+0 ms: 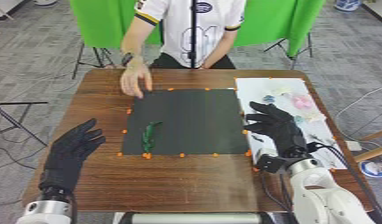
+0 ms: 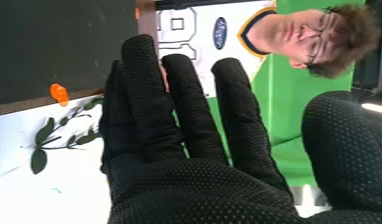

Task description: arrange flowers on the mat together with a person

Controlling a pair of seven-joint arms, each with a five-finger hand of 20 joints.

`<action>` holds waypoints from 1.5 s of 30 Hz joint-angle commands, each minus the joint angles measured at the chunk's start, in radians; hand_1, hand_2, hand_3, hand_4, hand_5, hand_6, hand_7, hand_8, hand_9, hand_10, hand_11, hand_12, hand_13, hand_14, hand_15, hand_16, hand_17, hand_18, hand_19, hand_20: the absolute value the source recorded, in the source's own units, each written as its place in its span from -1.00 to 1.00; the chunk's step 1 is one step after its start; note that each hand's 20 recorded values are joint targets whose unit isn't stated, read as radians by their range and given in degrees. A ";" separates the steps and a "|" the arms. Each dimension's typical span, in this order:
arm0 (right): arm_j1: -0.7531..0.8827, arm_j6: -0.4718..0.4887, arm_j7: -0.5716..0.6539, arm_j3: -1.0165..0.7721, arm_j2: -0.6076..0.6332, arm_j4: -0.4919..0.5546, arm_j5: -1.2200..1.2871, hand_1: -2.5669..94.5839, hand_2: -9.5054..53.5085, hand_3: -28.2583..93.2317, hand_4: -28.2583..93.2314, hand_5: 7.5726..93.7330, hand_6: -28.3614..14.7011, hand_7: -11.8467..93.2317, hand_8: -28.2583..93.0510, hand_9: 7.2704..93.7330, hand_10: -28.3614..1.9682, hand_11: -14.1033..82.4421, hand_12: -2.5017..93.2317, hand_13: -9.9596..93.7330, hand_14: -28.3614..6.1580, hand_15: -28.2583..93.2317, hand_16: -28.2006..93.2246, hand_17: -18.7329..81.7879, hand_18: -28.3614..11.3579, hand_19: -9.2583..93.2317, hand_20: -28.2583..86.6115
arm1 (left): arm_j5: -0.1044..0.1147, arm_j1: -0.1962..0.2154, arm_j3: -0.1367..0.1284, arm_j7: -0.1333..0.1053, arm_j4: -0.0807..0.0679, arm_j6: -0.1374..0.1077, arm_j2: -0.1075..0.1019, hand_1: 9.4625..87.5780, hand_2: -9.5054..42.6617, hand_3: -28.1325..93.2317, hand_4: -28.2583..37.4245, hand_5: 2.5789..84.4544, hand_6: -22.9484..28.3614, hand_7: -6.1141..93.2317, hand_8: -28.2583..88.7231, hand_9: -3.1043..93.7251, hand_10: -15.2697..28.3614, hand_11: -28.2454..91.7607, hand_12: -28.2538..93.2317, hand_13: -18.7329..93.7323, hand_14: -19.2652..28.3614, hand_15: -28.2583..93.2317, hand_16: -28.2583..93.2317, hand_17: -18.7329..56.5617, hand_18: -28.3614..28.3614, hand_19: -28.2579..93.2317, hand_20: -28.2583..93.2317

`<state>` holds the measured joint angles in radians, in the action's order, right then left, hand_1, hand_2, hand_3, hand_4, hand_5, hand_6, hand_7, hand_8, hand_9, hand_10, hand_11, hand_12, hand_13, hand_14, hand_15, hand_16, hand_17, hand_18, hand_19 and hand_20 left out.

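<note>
One brown wooden table (image 1: 183, 180) takes up the middle of the head view, with a dark rectangular mat (image 1: 192, 115) laid on it. Along the mat's right side lies a white sheet (image 1: 258, 90), running from near the far edge of the table towards the near one. The robot's right hand (image 1: 274, 126) is held over the border between mat and sheet, palm up to the right wrist view, its fingers straight with gaps between them and the thumb well out to the side. The robot's left hand (image 1: 72, 145) is over the table to the left of the mat, fingers extended and loosely spread. A person's hand (image 1: 134, 80) reaches down to the mat's far left corner, fingers towards the robot; I cannot tell whether they touch it. Upright in the head view, a slim green sprig (image 1: 148, 137) lies on the mat's near left part. On the sheet are a leafy stem (image 2: 54, 135), a pink flower (image 1: 303, 102) and a smaller blue flower (image 1: 269, 98). Smallest are the orange dots (image 2: 59, 92) around the mat's edges.
</note>
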<state>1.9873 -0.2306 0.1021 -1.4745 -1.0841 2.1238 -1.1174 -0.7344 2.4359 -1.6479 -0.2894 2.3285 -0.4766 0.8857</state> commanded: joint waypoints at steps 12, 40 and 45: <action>0.003 -0.206 0.411 -0.023 0.089 0.147 -0.557 -0.43 -0.54 0.68 -0.89 -0.03 0.11 -0.49 -0.72 0.07 -0.44 -0.29 -0.68 0.23 -0.48 0.40 -0.44 -0.07 -0.71 0.53 -0.40 | -0.003 0.027 -0.012 0.004 0.007 -0.008 0.007 -0.68 -0.35 0.76 -1.00 -0.10 0.31 -0.54 -0.71 -0.22 0.64 0.03 -0.41 -0.24 0.91 0.42 -0.77 -0.69 0.74 0.37 -0.47; 0.048 0.228 1.027 -0.087 0.180 0.057 -1.222 -0.10 -0.95 0.56 -0.83 0.06 -0.03 -0.56 -0.69 0.19 -0.57 -0.29 -0.65 0.49 -0.25 0.44 -0.40 0.38 -0.53 0.95 -1.00 | 0.009 0.037 -0.014 -0.014 0.011 -0.013 -0.004 -0.68 -0.35 0.77 -1.00 -0.09 0.32 -0.55 -0.71 -0.21 0.64 0.03 -0.41 -0.24 0.91 0.42 -0.77 -0.69 0.74 0.37 -0.47; 0.027 0.308 1.042 -0.072 0.190 0.027 -1.234 -0.09 -0.96 0.56 -0.84 0.06 -0.02 -0.56 -0.69 0.19 -0.57 -0.30 -0.65 0.48 -0.26 0.44 -0.40 0.36 -0.55 0.96 -1.00 | 0.016 0.041 -0.016 -0.019 0.011 -0.018 -0.010 -0.68 -0.35 0.77 -1.00 -0.09 0.32 -0.55 -0.71 -0.21 0.64 0.03 -0.41 -0.24 0.91 0.42 -0.77 -0.69 0.74 0.37 -0.47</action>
<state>2.0361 0.0064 1.1159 -1.5537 -0.9194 2.1808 -2.3248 -0.7305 2.4639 -1.6659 -0.3004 2.3393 -0.4803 0.8813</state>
